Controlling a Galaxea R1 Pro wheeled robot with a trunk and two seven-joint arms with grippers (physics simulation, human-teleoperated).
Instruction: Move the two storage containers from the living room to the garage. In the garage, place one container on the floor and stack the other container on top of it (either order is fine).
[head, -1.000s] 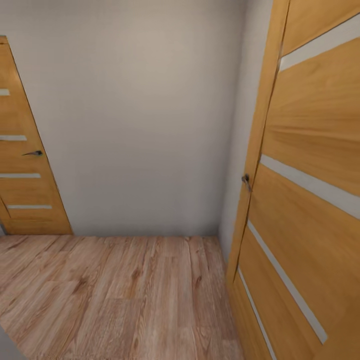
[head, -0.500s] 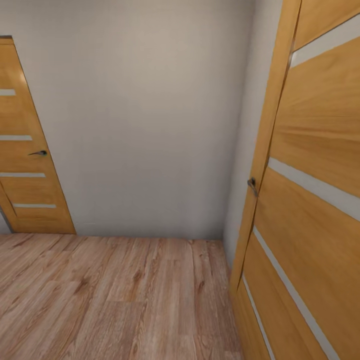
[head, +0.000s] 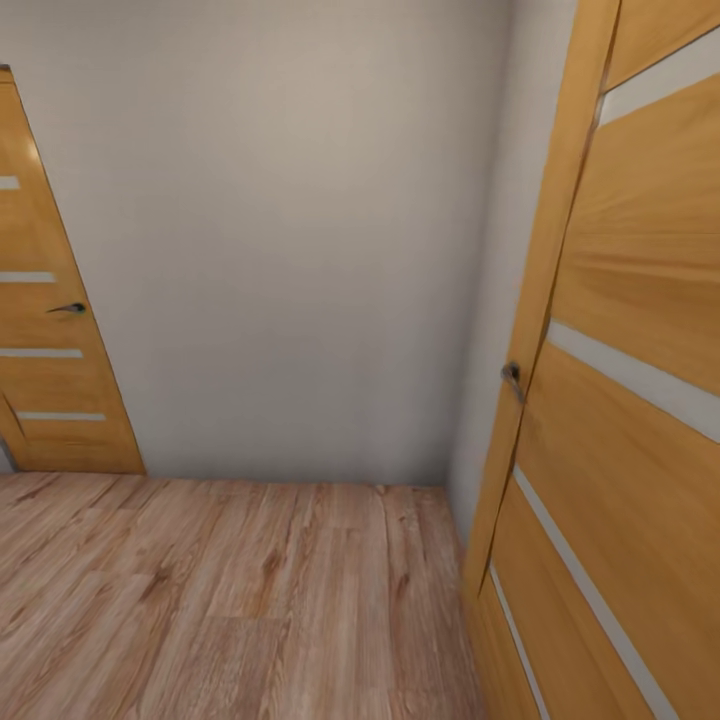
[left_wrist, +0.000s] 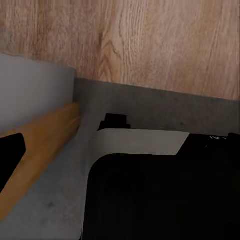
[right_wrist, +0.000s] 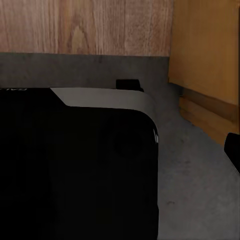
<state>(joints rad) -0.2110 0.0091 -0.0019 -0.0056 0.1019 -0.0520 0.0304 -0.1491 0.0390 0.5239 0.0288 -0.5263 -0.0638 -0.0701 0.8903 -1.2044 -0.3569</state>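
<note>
The two storage containers are out of view. The head view faces a plain grey-white wall (head: 280, 250) in a corner with light wood plank flooring (head: 250, 600). Both wrist views look down past my black base (left_wrist: 160, 200) (right_wrist: 75, 165). The base stands on dark grey concrete floor (left_wrist: 150, 105) (right_wrist: 200, 190), right where it meets the wood planks (left_wrist: 165, 40). One black fingertip (left_wrist: 10, 155) of the left gripper pokes in at the picture's edge, and so does one fingertip (right_wrist: 233, 150) of the right gripper. How either pair of jaws stands cannot be told.
A shut wooden door (head: 50, 330) with a dark handle (head: 68, 308) is on the left. A second wooden door (head: 620, 400) with a handle (head: 512, 375) stands close on the right. Wooden door parts (left_wrist: 40, 145) (right_wrist: 205, 50) flank my base on both sides.
The whole head view has shifted a little: the wall and the right door stand slightly nearer and further right, so the camera has moved. Nothing else differs.
</note>
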